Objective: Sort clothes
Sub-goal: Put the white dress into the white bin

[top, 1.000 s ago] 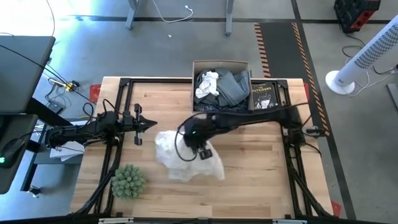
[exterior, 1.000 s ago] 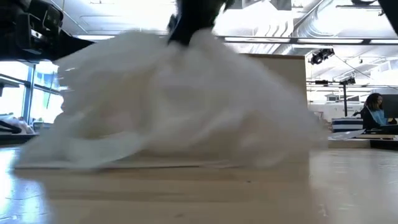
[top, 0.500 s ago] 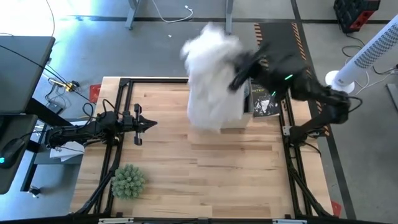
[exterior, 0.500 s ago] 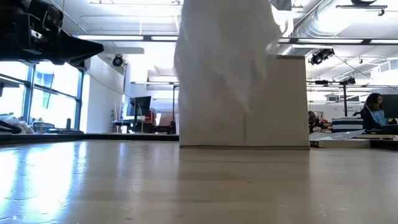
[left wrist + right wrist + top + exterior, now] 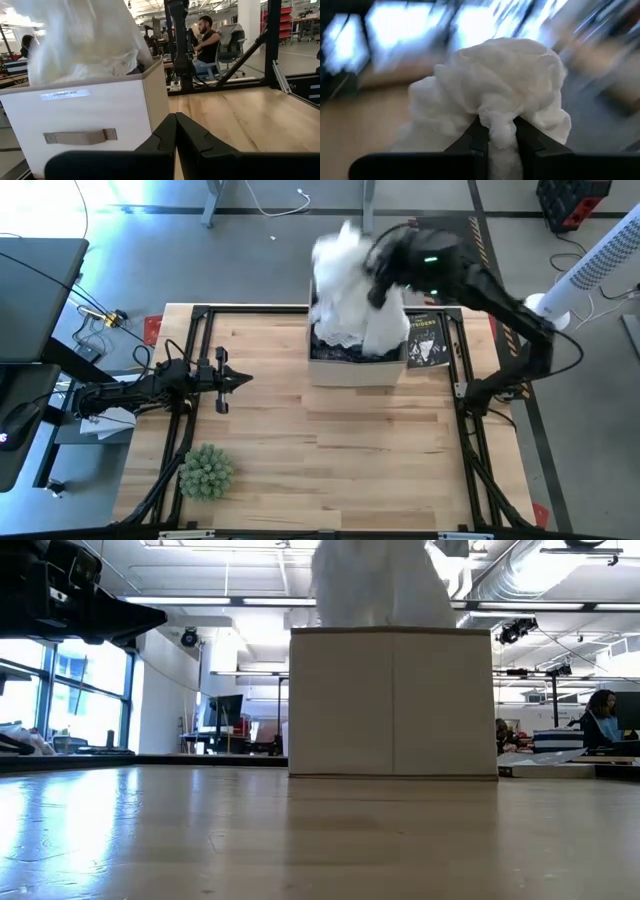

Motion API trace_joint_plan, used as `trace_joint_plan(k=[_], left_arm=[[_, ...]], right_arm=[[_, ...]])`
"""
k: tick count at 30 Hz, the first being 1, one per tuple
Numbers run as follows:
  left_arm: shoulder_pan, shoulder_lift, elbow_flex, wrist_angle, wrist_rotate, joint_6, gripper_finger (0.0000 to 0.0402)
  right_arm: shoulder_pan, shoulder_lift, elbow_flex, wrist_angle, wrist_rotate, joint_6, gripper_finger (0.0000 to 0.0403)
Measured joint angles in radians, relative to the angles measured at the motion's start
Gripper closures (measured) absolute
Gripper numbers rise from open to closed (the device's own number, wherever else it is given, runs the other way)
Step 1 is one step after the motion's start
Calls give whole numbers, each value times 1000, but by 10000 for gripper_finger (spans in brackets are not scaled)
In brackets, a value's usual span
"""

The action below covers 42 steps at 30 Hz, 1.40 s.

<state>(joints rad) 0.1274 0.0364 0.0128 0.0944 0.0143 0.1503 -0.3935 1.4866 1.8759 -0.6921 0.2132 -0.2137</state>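
White garment [image 5: 350,305] hung bunched over the open cardboard box [image 5: 355,367], pinched between the closed fingers of the right gripper [image 5: 497,137]. The right arm arched high above the box. The left gripper [image 5: 240,380], fingers together and empty, lay level well left of the box, bare table [image 5: 330,460] between them.

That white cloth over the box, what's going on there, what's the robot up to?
The right gripper is shut on the white garment and holds it over the cardboard box at the table's far edge, so the cloth hangs down into the box, where dark clothes already lie. The left gripper is shut, empty, and waits over the table's left side. A spiky green plant ball sits near the front, and a black book lies beside the box.
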Motion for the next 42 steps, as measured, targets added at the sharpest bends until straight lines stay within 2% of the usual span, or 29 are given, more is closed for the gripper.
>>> trace_joint_plan(k=[4, 6, 8, 13, 16, 18, 22, 26, 29, 32, 35, 38, 42], left_arm=[[0, 0, 0, 0, 0, 0, 400], [0, 0, 0, 0, 0, 0, 400], [0, 0, 0, 0, 0, 0, 400], [0, 0, 0, 0, 0, 0, 400], [0, 0, 0, 0, 0, 0, 400], [0, 0, 0, 0, 0, 0, 400], [0, 0, 0, 0, 0, 0, 400], [0, 0, 0, 0, 0, 0, 400], [0, 0, 0, 0, 0, 0, 400], [0, 0, 0, 0, 0, 0, 400], [0, 0, 0, 0, 0, 0, 400], [0, 0, 0, 0, 0, 0, 400], [0, 0, 0, 0, 0, 0, 400]], right_arm=[[-32, 105, -52, -309, -211, 55, 367], [-39, 141, -162, -314, -249, 54, 367], [-47, 156, -313, -169, -256, 83, 367], [-82, 187, -684, 324, -272, 176, 363], [-95, 206, -799, 525, -292, 231, 351], [-97, 212, -826, 577, -305, 235, 342], [-97, 196, -758, 492, -302, 227, 319], [-97, 175, -577, 239, -283, 192, 283], [-98, 165, -414, 42, -328, 201, 264], [-95, 165, -281, -145, -368, 186, 258], [-88, 165, -176, -275, -363, 157, 257], [-87, 162, -119, -305, -306, 153, 257], [-83, 162, -108, -230, -266, 124, 255]])
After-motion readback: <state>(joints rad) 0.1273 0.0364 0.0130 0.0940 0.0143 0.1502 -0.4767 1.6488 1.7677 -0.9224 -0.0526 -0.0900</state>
